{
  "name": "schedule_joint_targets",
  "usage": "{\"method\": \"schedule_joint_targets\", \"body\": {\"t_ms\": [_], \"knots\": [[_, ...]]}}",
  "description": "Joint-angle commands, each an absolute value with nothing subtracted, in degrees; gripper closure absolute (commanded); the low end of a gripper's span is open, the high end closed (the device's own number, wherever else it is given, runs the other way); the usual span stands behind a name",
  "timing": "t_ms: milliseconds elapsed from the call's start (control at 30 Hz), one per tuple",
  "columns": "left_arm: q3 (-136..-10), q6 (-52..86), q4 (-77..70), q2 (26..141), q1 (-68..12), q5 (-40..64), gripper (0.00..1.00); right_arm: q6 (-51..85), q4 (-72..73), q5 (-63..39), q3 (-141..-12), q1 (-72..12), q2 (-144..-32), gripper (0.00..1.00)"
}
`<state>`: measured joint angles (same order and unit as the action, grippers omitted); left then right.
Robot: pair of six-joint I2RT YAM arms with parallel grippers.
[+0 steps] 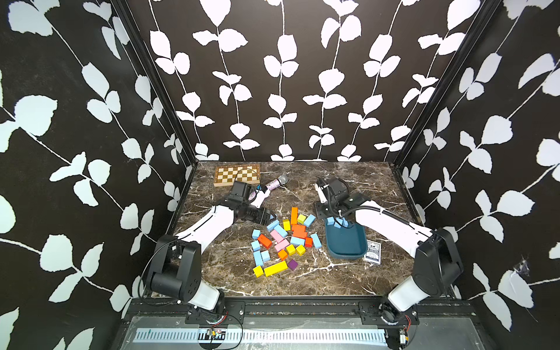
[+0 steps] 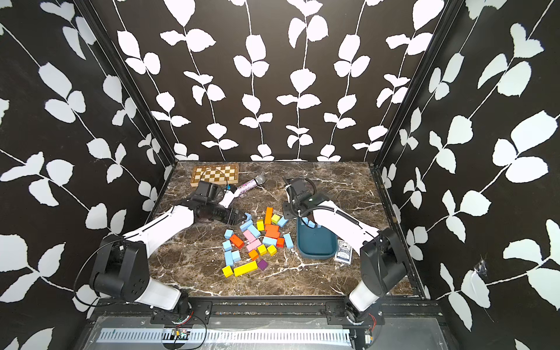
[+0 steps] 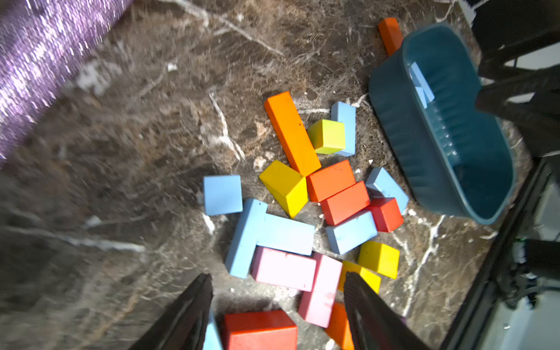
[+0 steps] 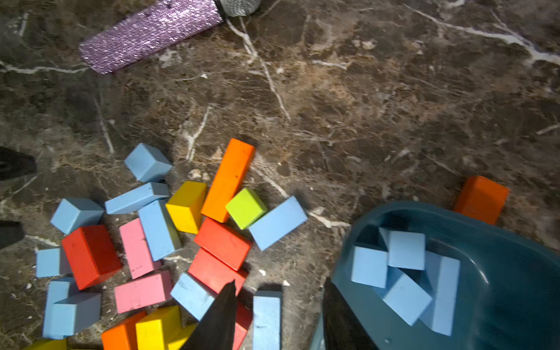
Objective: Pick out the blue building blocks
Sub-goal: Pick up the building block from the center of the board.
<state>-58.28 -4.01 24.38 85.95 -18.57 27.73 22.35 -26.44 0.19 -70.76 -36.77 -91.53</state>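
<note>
Right pincer [image 4: 280, 285] jaws apart, empty; matte sky-blue cubes and bars [image 4: 404, 291] heaped in dark teal plastic tray [image 4: 515, 272] just beside it. Left pincer [image 3: 277, 275] apart, empty, over more blue ones in multicoloured block pile [image 3: 330, 181].

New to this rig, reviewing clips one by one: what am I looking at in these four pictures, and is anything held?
Two robot arms stand at the near edge of a marble table, each ending in a two-fingered pincer. Two pictures look down from overhead, side by side; the other two come from cameras on the arms' wrists. On the table lie a pile of coloured blocks, a teal tray, a chessboard, a glittery microphone and a card deck. Some blue blocks already lie in the tray. The left pincer hovers open over the pile; the right pincer is open by the tray. Neither holds anything.
</note>
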Motion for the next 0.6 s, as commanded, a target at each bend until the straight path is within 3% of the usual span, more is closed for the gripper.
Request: {"method": "schedule_joint_targets", "body": {"t_ms": [0,233,567], "knots": [[-60.4,-16.3,31.1,86.2,-18.6,25.9,0.32,24.3,-20.6,-0.4,-70.3,-38.3,-92.9,0.55],[-61.0,-46.0,44.4,84.4,-18.6,27.4,0.33,24.7,-18.1,-2.1,-69.6,-39.3,-93.3,0.55],[-59.7,-84.3,57.1,83.9,-19.9,20.3,0.35,24.7,-16.0,-2.3,-68.5,-40.5,-92.7,0.55]]}}
